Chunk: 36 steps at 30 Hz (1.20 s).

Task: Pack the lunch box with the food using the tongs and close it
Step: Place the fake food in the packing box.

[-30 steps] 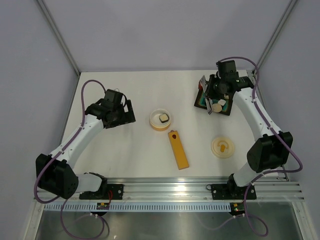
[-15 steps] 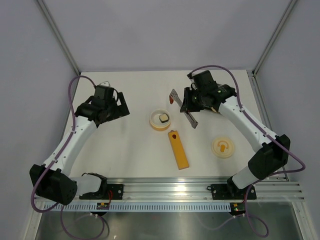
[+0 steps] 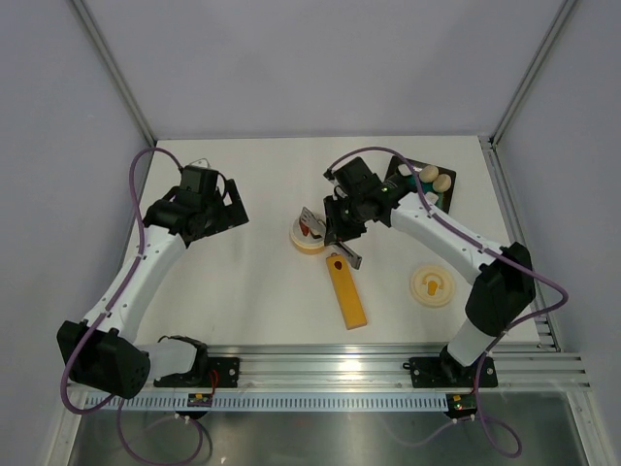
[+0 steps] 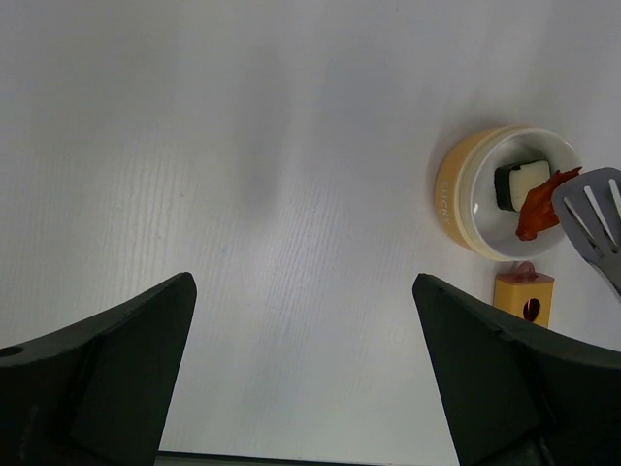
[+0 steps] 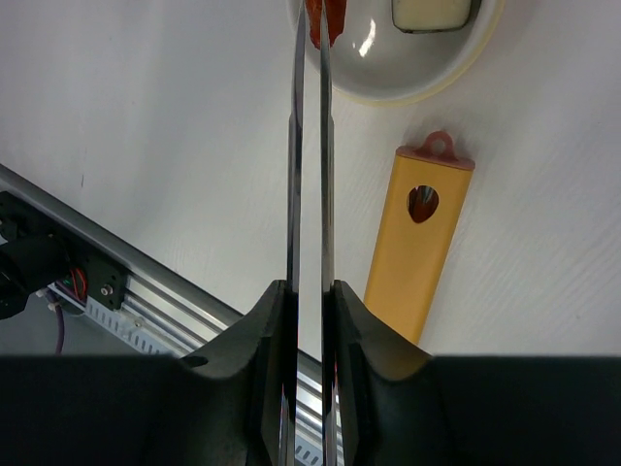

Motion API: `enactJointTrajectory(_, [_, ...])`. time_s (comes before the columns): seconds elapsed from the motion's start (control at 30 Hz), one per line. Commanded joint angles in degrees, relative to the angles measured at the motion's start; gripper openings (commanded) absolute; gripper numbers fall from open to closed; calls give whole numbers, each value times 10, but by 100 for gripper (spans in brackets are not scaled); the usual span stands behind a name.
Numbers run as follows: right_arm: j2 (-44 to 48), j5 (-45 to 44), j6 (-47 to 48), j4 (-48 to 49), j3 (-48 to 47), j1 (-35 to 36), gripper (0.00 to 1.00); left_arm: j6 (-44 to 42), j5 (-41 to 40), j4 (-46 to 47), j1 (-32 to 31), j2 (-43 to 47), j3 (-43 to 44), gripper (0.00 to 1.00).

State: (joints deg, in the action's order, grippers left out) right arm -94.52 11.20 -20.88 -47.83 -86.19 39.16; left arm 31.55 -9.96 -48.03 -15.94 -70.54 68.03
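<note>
The right gripper (image 5: pixel 309 291) is clamped narrow on the tongs (image 5: pixel 309 146), whose tips ahead of its jaws pinch a reddish bit (image 4: pixel 537 206) over the lunch box (image 4: pixel 454 189), so I'd say easing that squeeze comes next; the left gripper (image 4: pixel 301 291) gapes wide, empty, well aside.

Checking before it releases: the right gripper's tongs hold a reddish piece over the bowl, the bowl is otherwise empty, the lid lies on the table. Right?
The bowl is not empty: the left wrist view shows a white and dark block already in it. Otherwise yes: the right gripper's tongs hold the reddish piece over the bowl, and the lid lies on the table.
</note>
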Motion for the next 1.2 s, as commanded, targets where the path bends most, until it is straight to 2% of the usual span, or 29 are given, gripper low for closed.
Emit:
enactJointTrajectory(0.0, [-19,9,-1,17,-10,11,4,-2,-12,11,3,18,14,99])
enactJointTrajectory(0.27, [-47,8,1,17,-13,14,9,-3,-7,14,3,16,9,99])
enactJointTrajectory(0.37, [-48,2,0,14,-16,14,22,-3,-5,17,3,15,6,99])
enactJointTrajectory(0.4, [-50,-3,-1,13,-17,14,31,-3,-3,17,3,15,5,99])
enactJointTrajectory(0.53, [-51,-13,1,7,-27,14,45,-6,-2,19,3,12,6,99])
enactJointTrajectory(0.73, [-50,-26,8,-8,-47,14,50,-9,-1,20,4,9,8,99])
enactJointTrajectory(1.17, [-15,-109,40,-47,-67,11,46,-12,1,21,3,10,5,99])
